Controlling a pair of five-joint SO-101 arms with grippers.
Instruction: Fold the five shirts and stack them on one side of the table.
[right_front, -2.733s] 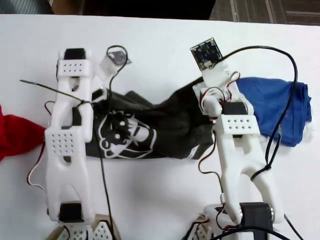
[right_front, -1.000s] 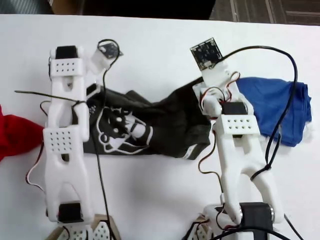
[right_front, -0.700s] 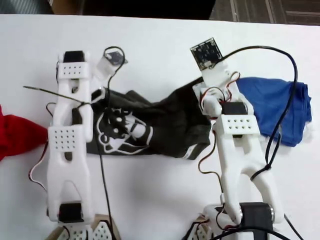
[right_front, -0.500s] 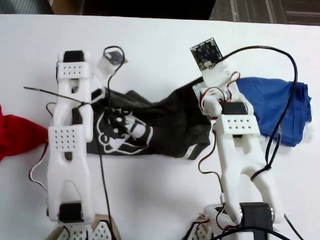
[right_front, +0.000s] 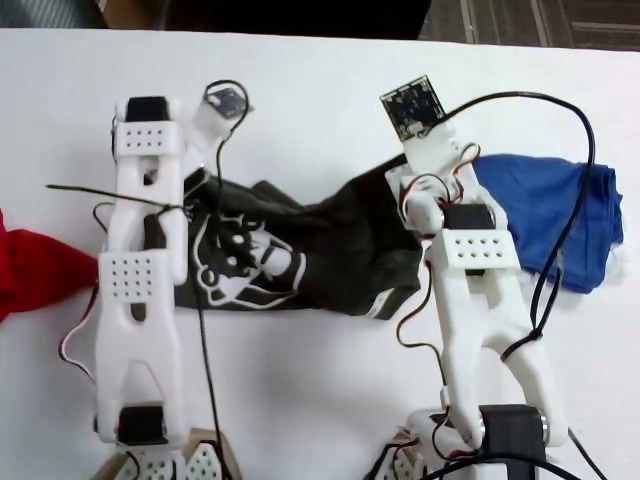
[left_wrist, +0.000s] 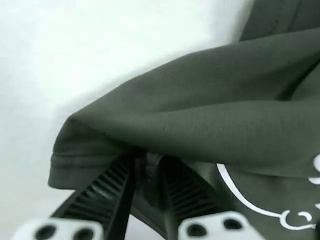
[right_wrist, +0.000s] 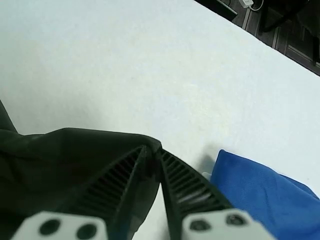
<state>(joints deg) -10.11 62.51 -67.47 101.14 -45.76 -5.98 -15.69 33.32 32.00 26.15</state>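
A black shirt (right_front: 320, 250) with a white print lies crumpled across the middle of the table, between the two arms. My left gripper (left_wrist: 146, 167) is shut on a folded hem of the black shirt (left_wrist: 200, 125) at its left end. My right gripper (right_wrist: 150, 162) is shut on a corner of the black shirt (right_wrist: 60, 160) at its right end. A blue shirt (right_front: 545, 215) lies bunched at the right, just beyond the right arm (right_front: 470, 250); its edge (right_wrist: 260, 195) shows beside the right gripper. A red shirt (right_front: 35, 275) lies at the table's left edge.
The white table (right_front: 320, 90) has open surface along its far side and at the front between the arm bases. Black cables (right_front: 560, 130) loop over the blue shirt. The table's far edge meets a dark floor.
The left arm swung left with the shirt's end, then came back right and slightly forward; the print bunched up a little. The right arm stayed still.
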